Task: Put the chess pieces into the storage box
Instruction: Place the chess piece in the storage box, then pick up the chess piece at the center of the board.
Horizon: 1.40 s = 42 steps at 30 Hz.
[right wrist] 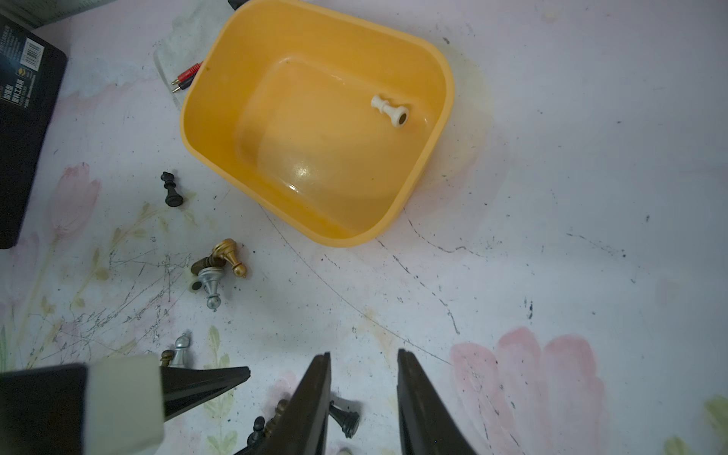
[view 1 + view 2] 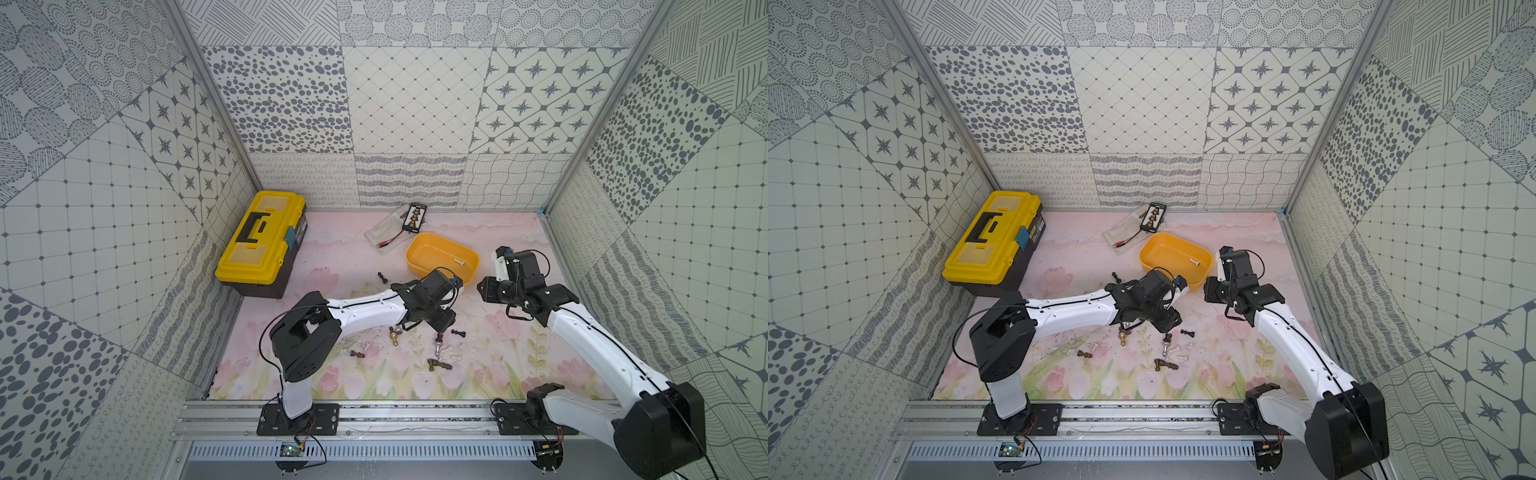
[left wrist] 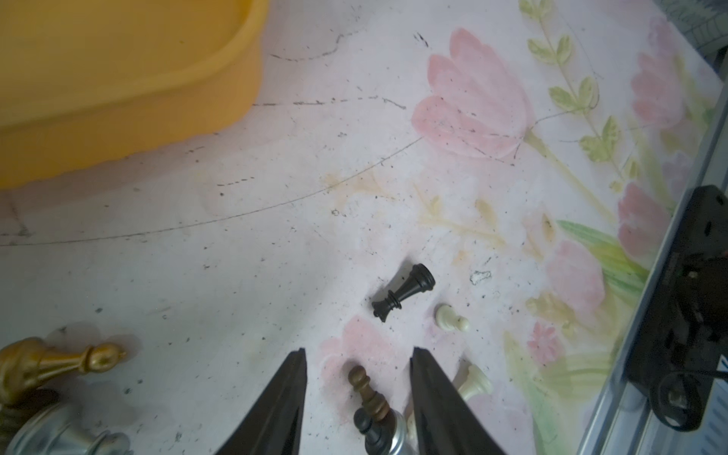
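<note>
Left gripper (image 3: 356,350) jaws open, brown piece (image 3: 368,394) between them on table (image 3: 236,275); right gripper (image 1: 362,352) jaws open, empty; white piece (image 1: 389,110) in storage box (image 1: 212,138).

1 white chess piece (image 1: 390,110) lies inside the storage box (image 1: 236,78).

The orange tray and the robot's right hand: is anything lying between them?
Nothing but scuffed mat, as the right wrist view shows: the stretch from the right hand to the storage box is bare.
</note>
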### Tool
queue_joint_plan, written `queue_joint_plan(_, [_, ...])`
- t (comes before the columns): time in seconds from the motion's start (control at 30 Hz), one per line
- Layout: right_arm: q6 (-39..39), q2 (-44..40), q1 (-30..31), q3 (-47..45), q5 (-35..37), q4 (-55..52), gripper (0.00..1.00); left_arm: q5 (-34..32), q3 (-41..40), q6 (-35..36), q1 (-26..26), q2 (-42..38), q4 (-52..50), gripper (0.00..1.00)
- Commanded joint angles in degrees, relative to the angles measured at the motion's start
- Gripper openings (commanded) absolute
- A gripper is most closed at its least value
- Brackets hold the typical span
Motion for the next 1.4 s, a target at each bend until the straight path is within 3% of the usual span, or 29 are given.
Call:
queue_joint_plan(0.0, [1.8,-6.3,-0.5,-2.1,1.4,4.3,0.35,3.8,3.6,14.1,-2.0,3.2,-5.4,0.49])
queue_joint_plan(0.13, [1.6,-11.3,-0.6,-3.3,3.0,5.6,0.35,5.7,2.3,22.9,-2.8,3.9,-2.8,0.48])
queue_joint_plan(0.3, [0.8,-13.7,-0.8,-3.5,5.2,5.2,0.35,10.3,2.9,28.2,-2.7,5.9,-2.4,0.43])
queue_joint_plan(0.77, [3.2,-13.8,-0.9,-3.5,2.9,4.4,0.35,10.3,6.9,29.4,-2.8,11.0,-4.4,0.37])
queue_joint_plan(1.07, [4.3,-13.0,-0.9,-4.9,2.0,5.2,0.35,17.7,6.6,29.8,-4.1,9.8,-4.9,0.38])
queue_joint_plan(1.23, [4.5,-13.3,-0.9,-5.4,2.2,5.2,0.35,15.1,8.0,29.8,-6.5,12.7,-4.6,0.36])
queue_joint_plan(1.37, [4.5,-13.7,-0.9,-5.6,2.2,5.0,0.35,11.2,10.0,29.3,-7.2,14.8,-4.9,0.27])
